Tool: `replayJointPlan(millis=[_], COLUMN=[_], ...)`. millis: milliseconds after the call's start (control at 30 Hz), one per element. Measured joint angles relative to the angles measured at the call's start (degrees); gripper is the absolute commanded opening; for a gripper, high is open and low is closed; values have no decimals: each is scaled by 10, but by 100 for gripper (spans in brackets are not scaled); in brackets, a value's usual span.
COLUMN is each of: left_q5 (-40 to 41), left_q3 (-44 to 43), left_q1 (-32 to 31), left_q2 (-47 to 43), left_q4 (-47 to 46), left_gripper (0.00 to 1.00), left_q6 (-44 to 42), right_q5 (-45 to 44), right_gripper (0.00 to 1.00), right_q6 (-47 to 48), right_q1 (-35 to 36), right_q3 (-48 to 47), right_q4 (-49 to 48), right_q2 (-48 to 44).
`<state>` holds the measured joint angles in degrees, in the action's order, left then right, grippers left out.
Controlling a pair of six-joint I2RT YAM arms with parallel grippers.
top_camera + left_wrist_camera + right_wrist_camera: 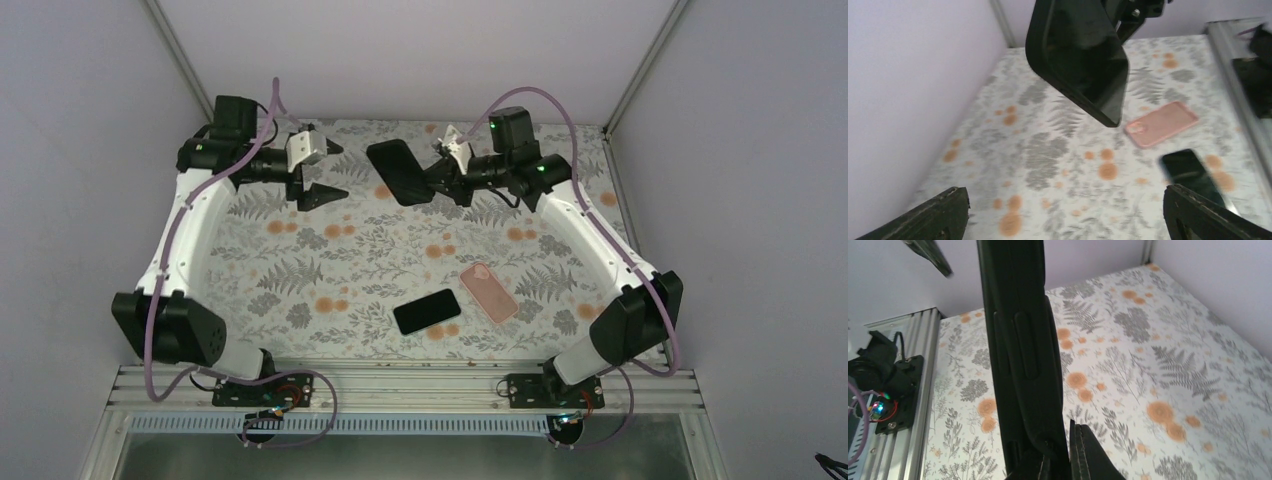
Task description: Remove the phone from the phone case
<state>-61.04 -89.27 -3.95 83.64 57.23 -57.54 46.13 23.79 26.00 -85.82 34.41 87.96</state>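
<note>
Nearest, along the bottom edge of the overhead view, the two arm bases (255, 388) sit bolted to a ribbed metal rail (400, 385). Just beyond the rail, a black phone (427, 311) lies flat and bare on the floral table (300, 260), in the lower centre of the frame. A pink phone case (489, 291) lies flat just to its right, close but not touching.

Farther back, at upper centre, the right gripper (437, 180) is clenched on one end of a black phone case (398, 172) and holds it in the air above the table, tilted. In the right wrist view the case rises edge-on from between the fingers, with its side button bumps showing. I cannot tell whether a phone sits inside it.

At upper left, the left gripper (336, 170) stands released, its fingers spread wide with nothing between them. It is just left of the black phone case and apart from it. In the left wrist view those fingers show only at the two bottom corners. The held case hangs at upper centre, and the pink phone case and black phone lie on the table at the right.

Plain lilac walls (420, 60) close the far side.
</note>
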Motion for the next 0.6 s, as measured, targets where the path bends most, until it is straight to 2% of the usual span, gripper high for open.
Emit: replayJointPlan(millis=[133,233,333,467,600], left_q5=[76,161,246,384,513], left_q3=[85,162,213,271,278], left_q1=[-24,-96,-160,-237,-319], left_q2=[-77,-118,-117,-104,-46], left_q4=[-151,-269,-383,-513,-617], left_gripper=[96,96,96,95,95], left_q6=[63,100,137,145,139], right_q5=[-3,-4,-5,-11,-19], right_gripper=[4,4,4,4,3], right_q6=[-34,-93,-174,-228,-268], right_q1=[-39,-71,-89,-91,-87], right_q3=[12,-16,-86,-125,-169], right_q4=[-1,-5,-21,-29,-22], right_q2=[14,62,150,202,231])
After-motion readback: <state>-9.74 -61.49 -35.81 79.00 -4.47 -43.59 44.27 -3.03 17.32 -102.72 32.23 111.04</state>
